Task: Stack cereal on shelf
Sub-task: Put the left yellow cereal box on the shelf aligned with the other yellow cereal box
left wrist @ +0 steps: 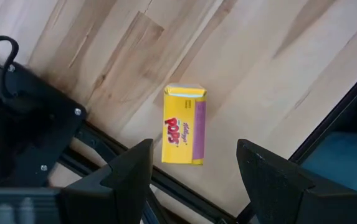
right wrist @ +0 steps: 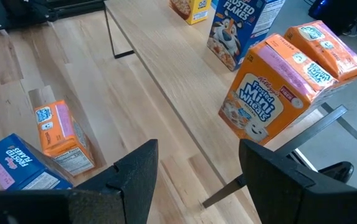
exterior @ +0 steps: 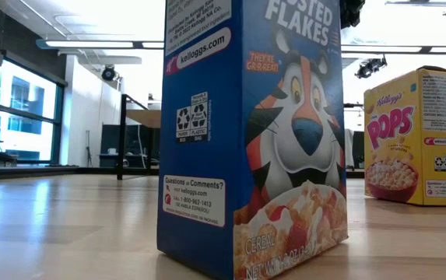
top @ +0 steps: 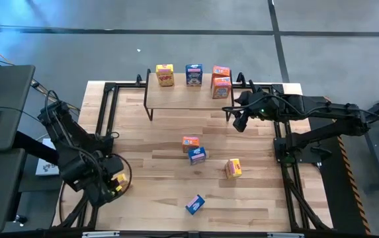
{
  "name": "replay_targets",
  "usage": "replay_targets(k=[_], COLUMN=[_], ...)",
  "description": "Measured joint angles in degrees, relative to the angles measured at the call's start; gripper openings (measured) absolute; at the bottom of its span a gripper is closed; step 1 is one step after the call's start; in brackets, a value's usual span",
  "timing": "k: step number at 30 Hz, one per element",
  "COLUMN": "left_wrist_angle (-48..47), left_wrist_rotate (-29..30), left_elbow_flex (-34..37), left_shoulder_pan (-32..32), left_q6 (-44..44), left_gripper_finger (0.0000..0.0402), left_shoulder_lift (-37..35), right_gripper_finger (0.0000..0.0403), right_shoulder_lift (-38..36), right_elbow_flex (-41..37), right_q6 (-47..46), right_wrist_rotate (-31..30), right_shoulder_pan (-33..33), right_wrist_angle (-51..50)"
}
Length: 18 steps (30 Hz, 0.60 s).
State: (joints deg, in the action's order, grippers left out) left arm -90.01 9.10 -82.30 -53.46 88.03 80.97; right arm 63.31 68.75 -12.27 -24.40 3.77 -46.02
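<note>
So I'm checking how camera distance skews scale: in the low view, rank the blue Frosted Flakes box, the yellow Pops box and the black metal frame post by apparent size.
1. Blue Frosted Flakes cardboard box, largest, nearest the camera.
2. Yellow Pops cardboard box.
3. Black metal frame post, smallest, farthest back.

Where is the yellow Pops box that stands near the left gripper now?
The yellow Pops box stands upright on the table's near-left corner in the high view, directly under the open left gripper, beside the black frame rail.
</note>
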Motion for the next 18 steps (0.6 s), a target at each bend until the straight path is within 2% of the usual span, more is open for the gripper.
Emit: replay_targets(k=[11, 18], left_wrist_angle=[0.1, 2.53], left_wrist_rotate=[0.94, -2.64], left_elbow_flex=[0.43, 7.82], left_shoulder_pan=[-1.04, -1.02], left_q6=[1.82, 0.81], left_gripper_finger=[0.0223, 0.0223], left_shoulder_lift=[0.0, 0.0], right_gripper_finger=[0.0217, 0.0217], right_shoulder_lift=[0.0, 0.0], right_elbow_flex=[0.0, 0.0], right_q6=[-0.79, -0.6], right_wrist_rotate=[0.61, 0.61], right_shoulder_pan=[0.0, 0.0], right_wrist_angle=[0.0, 0.03])
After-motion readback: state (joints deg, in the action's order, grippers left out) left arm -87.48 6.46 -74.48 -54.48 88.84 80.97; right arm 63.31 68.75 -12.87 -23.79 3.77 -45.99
